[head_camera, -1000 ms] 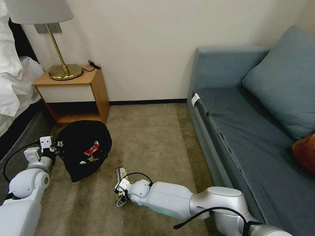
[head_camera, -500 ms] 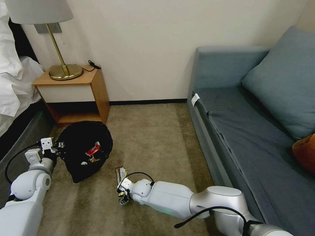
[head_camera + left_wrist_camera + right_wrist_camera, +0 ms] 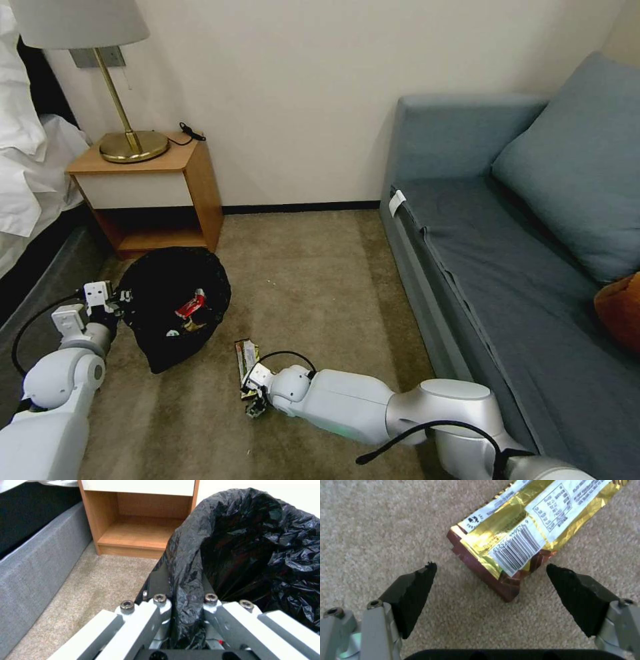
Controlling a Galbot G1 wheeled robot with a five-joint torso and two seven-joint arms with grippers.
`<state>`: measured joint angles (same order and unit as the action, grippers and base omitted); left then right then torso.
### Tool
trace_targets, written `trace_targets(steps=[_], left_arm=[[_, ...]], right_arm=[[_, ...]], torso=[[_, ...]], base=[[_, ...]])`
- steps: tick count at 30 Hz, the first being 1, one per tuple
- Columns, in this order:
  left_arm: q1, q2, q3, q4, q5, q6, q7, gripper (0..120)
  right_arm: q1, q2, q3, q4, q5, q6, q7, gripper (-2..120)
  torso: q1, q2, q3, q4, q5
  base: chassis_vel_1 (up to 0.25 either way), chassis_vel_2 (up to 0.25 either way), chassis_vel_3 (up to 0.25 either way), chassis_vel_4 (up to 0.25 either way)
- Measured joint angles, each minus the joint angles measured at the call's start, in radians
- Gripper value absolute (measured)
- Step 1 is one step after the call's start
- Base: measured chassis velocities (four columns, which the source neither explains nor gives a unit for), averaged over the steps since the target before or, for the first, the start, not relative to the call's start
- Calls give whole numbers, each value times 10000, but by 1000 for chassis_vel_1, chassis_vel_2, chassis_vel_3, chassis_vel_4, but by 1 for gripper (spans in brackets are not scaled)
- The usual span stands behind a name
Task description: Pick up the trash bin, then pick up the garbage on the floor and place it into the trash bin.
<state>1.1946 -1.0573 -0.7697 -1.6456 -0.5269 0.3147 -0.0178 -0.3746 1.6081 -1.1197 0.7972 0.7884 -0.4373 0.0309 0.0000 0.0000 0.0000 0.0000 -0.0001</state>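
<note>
Right gripper [image 3: 252,403] lowered nearer the gold wrapper [image 3: 533,533] on the carpet, jaws wide apart, empty, wrapper end between them, left gripper [image 3: 185,610] clamped on the trash bin [image 3: 175,303] rim at left, nightstand [image 3: 150,193] behind, sofa [image 3: 520,267] right.

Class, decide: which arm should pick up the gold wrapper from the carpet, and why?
Right. The right gripper is open, straddling the gold wrapper; the left gripper is clamped on the trash bin rim.
</note>
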Motion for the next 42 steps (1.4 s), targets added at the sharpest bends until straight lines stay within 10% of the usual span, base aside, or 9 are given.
trace_targets(steps=[30, 42], left_arm=[[52, -177, 0, 61, 75, -137, 103, 4], [0, -126, 17, 113, 56, -159, 134, 4]], right_arm=[[-46, 0, -14, -78, -93, 131, -130, 76], [-80, 3, -2, -104, -184, 164, -167, 42]], torso=[[0, 0, 0, 0, 2], [0, 0, 0, 1, 1]], base=[[0, 0, 0, 0], [0, 0, 0, 0]])
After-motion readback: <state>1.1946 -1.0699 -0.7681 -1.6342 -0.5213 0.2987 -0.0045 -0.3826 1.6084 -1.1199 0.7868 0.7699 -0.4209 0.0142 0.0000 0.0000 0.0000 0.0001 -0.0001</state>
